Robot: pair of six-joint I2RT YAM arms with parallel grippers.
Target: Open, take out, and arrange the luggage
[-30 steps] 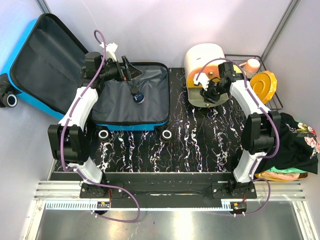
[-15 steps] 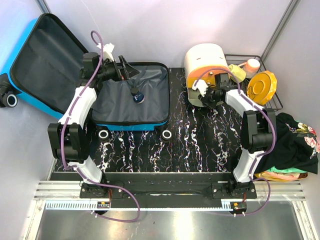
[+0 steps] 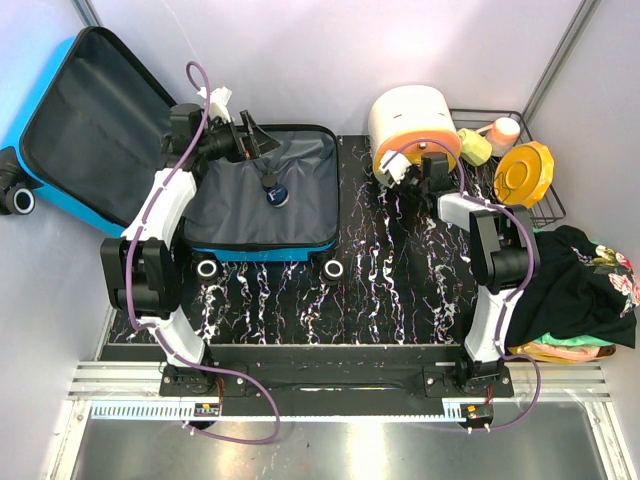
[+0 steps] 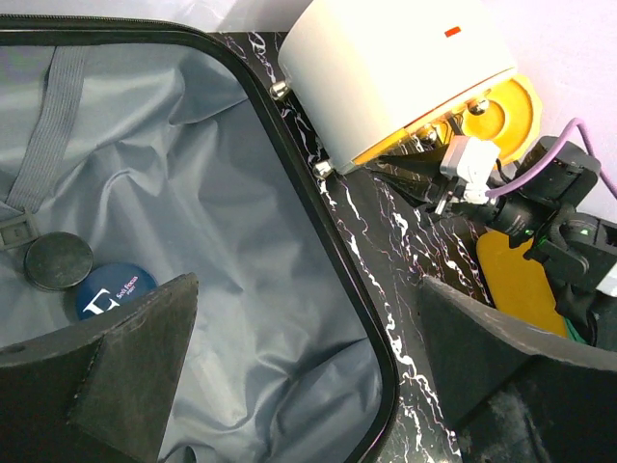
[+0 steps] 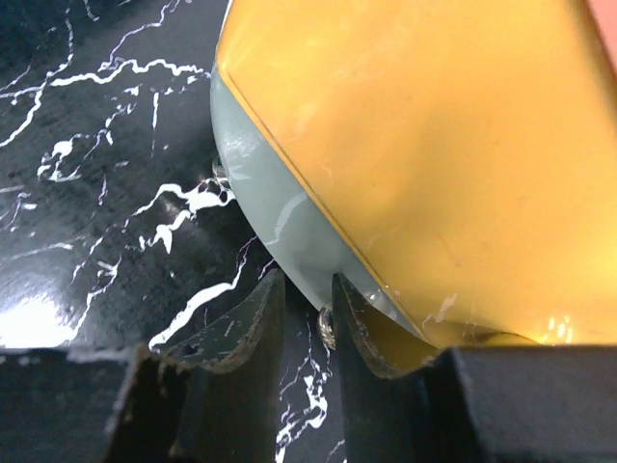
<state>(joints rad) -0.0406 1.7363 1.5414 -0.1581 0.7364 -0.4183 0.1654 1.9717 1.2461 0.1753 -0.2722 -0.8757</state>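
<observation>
The luggage [image 3: 262, 205], a bright-blue suitcase, lies open at the back left. Its lid [image 3: 85, 120] leans away to the left and its grey lining [image 4: 222, 241] is bare except for a small blue tin [image 4: 111, 294] and a dark disc [image 4: 58, 260]. My left gripper [image 3: 255, 140] hangs wide open over the lining's back edge [image 4: 308, 318], holding nothing. My right gripper [image 3: 412, 172] is at the foot of the white-and-orange round box [image 3: 410, 115]. Its jaws [image 5: 307, 294] stand narrow around the box's lower rim [image 5: 289, 241] and a small metal stud.
A wire rack [image 3: 548, 208] at the back right holds a yellow basin [image 3: 527, 172], a yellow-green cup [image 3: 474, 146] and a pink item [image 3: 503, 130]. Dark floral clothing [image 3: 585, 285] is piled at the right edge. The black marbled mat [image 3: 380, 270] runs between the arms.
My right gripper has swung left and back to the round box's base and its jaws have narrowed. The box's grey lower drawer is now pushed in. The left arm has barely moved.
</observation>
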